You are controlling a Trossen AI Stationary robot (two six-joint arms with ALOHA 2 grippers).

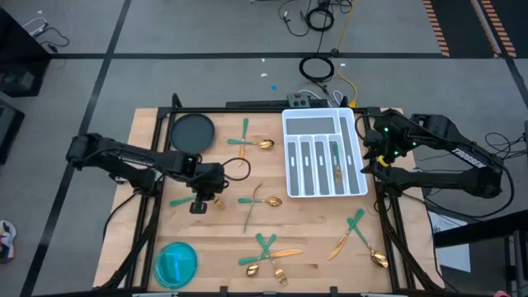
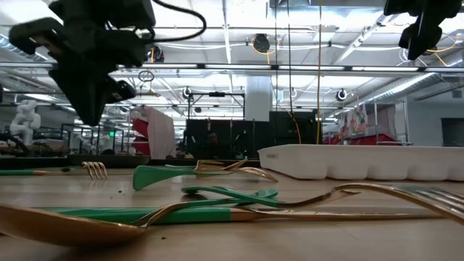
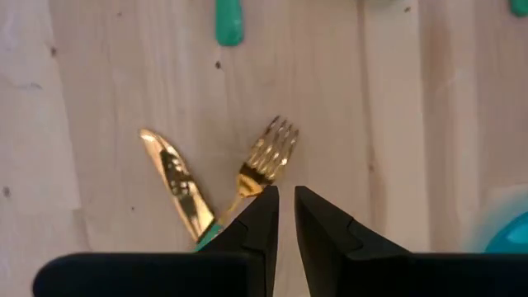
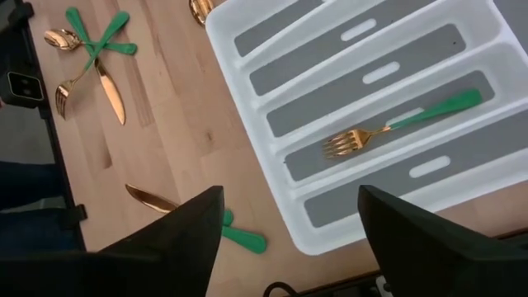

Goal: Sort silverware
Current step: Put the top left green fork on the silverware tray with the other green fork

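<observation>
The silverware, with gold heads and teal handles, lies scattered on the wooden table: a crossed pair [image 1: 245, 142], pieces mid-table [image 1: 260, 200], a near cluster [image 1: 268, 252] and a right cluster [image 1: 356, 231]. One fork [image 4: 396, 124] lies in a compartment of the white tray [image 1: 289, 124]. My left gripper [image 3: 285, 191] hangs above a fork [image 3: 266, 157] and a knife [image 3: 175, 180] at the table's left. Its fingers stand a narrow gap apart and hold nothing. My right gripper [image 4: 289, 202] is wide open and empty, raised over the tray's right edge.
A blue round bowl [image 1: 176, 262] sits at the near left corner and a dark round plate [image 1: 191, 130] at the far left. A knife [image 4: 153, 198] lies on the table just off the tray's corner. Cables and a control box [image 1: 299, 101] lie beyond the far edge.
</observation>
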